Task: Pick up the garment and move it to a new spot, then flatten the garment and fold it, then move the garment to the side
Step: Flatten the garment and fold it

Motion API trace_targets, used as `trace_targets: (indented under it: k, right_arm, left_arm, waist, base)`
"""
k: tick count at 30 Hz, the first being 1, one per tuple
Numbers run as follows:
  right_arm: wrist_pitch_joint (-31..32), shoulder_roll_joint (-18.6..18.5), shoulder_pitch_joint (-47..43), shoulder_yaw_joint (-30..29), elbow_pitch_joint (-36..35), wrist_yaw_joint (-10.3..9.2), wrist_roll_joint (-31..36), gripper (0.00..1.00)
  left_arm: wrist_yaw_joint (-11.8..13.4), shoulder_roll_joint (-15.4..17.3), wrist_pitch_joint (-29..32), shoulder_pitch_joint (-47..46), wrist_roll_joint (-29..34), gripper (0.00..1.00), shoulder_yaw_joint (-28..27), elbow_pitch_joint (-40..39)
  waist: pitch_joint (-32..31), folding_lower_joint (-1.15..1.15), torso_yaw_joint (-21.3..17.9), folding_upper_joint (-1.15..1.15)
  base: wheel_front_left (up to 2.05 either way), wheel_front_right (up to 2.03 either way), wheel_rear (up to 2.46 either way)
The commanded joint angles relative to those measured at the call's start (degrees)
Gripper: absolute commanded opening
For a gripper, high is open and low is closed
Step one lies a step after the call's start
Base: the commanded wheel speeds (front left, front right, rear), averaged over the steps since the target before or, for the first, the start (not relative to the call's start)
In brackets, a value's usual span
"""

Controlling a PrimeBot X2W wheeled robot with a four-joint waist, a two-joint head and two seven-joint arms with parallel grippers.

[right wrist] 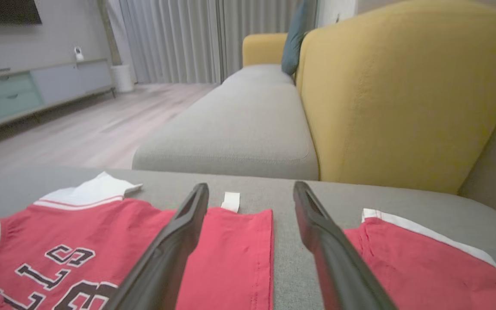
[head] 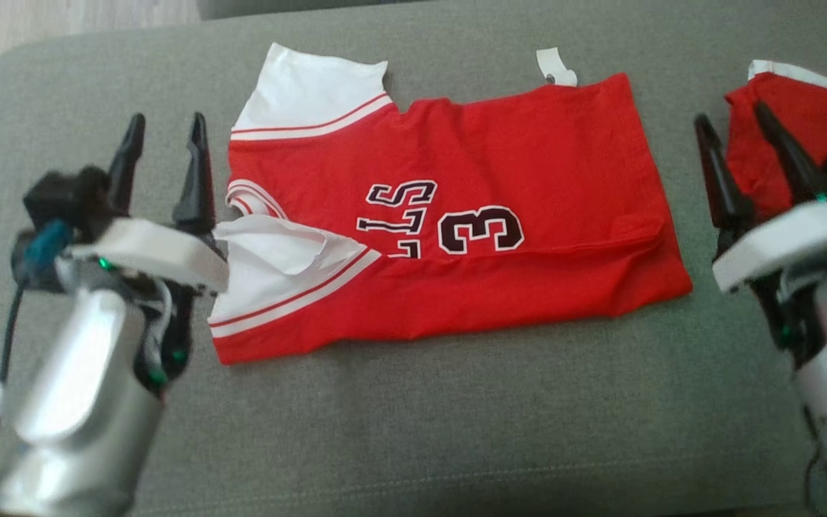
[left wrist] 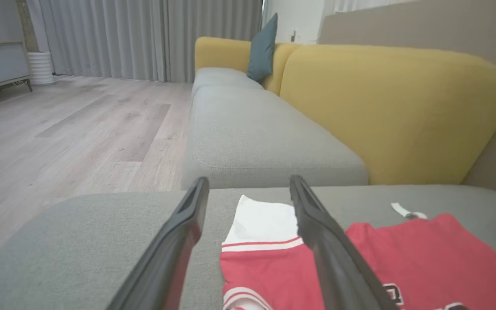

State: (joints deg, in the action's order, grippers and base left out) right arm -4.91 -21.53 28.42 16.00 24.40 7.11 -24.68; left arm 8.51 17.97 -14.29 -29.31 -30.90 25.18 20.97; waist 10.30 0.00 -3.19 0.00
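A folded red jersey (head: 456, 215) with white striped sleeves, printed with a black "3" and letters ending "LS", lies on the grey sofa (head: 456, 431) between the left gripper (head: 167, 122) and right gripper (head: 731, 116), both wide open and empty.

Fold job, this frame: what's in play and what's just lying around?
In play: red jersey, folded on the grey cushion; left gripper, open by its sleeve end; right gripper, open by its hem end.
Lying about: second red garment at the right; teal pillow; yellow sofa back.
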Motion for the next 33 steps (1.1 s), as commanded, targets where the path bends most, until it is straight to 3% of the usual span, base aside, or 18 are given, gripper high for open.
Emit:
trace_targets:
  k: [1,7,11,14,20,33]
  right_arm:
    - [-2.05,0.92,-1.43,-0.84,-2.25,0.37,1.30,1.00]
    - [-8.36,8.87,-10.15,-9.08,-6.95,0.37,9.83,1.00]
    - [-9.38,14.11,-15.59,-12.88,-10.38,0.37,13.98,1.00]
    - [-9.61,16.09,-18.00,-13.94,-12.04,0.37,15.45,1.00]
    - [-9.42,17.29,-18.09,-14.47,-14.32,0.37,16.71,1.00]
    - [-7.69,17.23,-17.77,-13.69,-16.93,0.37,16.91,1.00]
  left_arm:
    - [0.51,0.71,-0.65,0.04,0.36,1.00,-3.52,-3.40]
    - [0.51,-6.13,-0.69,10.40,4.65,1.00,-9.60,-11.45]
    - [-0.66,-9.73,-0.70,16.18,7.31,1.00,-11.55,-11.05]
    - [-1.44,-11.55,-0.70,18.72,9.07,1.00,-12.31,-9.28]
    - [-2.01,-12.10,-0.70,18.13,12.79,1.00,-11.44,-1.08]
    - [2.18,-10.20,4.90,13.52,14.93,1.00,-10.92,14.78]
  waist:
    - [-0.50,0.00,0.06,0.00]
    - [-2.42,0.00,0.38,0.00]
    - [-3.35,0.00,0.33,0.00]
    - [-3.47,0.00,0.20,0.00]
    - [-2.84,0.00,-0.36,0.00]
    - [-1.79,0.00,-2.19,0.00]
  base:
    - [0.00,0.00,0.00]
    - [0.00,0.00,0.00]
    - [0.00,0.00,0.00]
    - [0.00,0.00,0.00]
    - [0.00,0.00,0.00]
    - [0.00,0.00,0.00]
